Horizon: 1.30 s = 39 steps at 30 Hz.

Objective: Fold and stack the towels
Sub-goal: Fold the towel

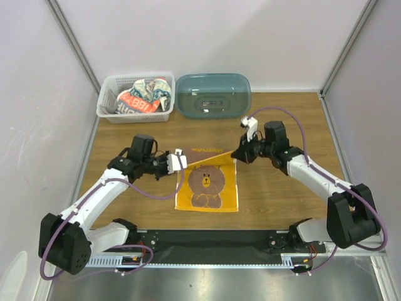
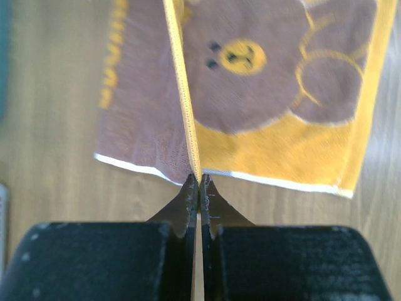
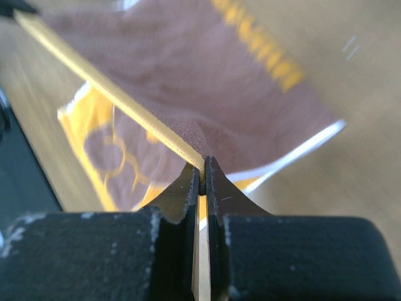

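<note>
The brown towel (image 1: 208,184) with an orange edge and a bear print lies at the middle of the table, its far part lifted. My left gripper (image 1: 182,160) is shut on its far left corner. My right gripper (image 1: 236,154) is shut on its far right corner. The orange edge runs taut between them. The left wrist view shows the towel (image 2: 263,81) hanging from the left gripper (image 2: 199,182). The right wrist view shows the towel (image 3: 207,88) held in the right gripper (image 3: 202,164). The white printed towel (image 1: 145,95) is crumpled in the basket. The grey towel is out of view.
A white lattice basket (image 1: 108,106) stands at the back left. A translucent teal tub (image 1: 213,95) stands next to it at the back middle. White walls close the table on three sides. A black rail (image 1: 213,238) runs along the near edge.
</note>
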Motion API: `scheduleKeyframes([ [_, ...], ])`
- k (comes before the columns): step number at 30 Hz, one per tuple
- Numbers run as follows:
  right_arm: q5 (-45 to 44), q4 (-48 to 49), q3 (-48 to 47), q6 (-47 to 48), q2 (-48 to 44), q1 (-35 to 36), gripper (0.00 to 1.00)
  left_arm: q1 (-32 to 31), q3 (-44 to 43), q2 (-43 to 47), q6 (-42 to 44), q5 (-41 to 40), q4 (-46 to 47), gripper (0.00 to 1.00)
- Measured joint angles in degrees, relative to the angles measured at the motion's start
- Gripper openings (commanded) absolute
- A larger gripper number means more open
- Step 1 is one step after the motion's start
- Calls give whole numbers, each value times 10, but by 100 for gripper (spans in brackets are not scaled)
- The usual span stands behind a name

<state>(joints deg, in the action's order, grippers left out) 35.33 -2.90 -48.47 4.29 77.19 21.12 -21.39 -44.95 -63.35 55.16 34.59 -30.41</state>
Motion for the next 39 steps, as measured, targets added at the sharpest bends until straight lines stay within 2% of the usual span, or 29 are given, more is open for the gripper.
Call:
scheduleKeyframes([
  [8, -59, -76, 67, 27, -53, 55, 0, -29, 48, 6, 30, -41, -10, 0],
  [17, -62, -88, 139, 64, -165, 66, 0, -73, 73, 10, 47, -49, -5, 0],
  [27, -29, -103, 139, 94, -160, 87, 0, -78, 72, 17, 75, -89, -33, 0],
  [39, -1, -146, 113, 111, -159, 94, 0, -84, 43, 45, 80, -96, -102, 1],
])
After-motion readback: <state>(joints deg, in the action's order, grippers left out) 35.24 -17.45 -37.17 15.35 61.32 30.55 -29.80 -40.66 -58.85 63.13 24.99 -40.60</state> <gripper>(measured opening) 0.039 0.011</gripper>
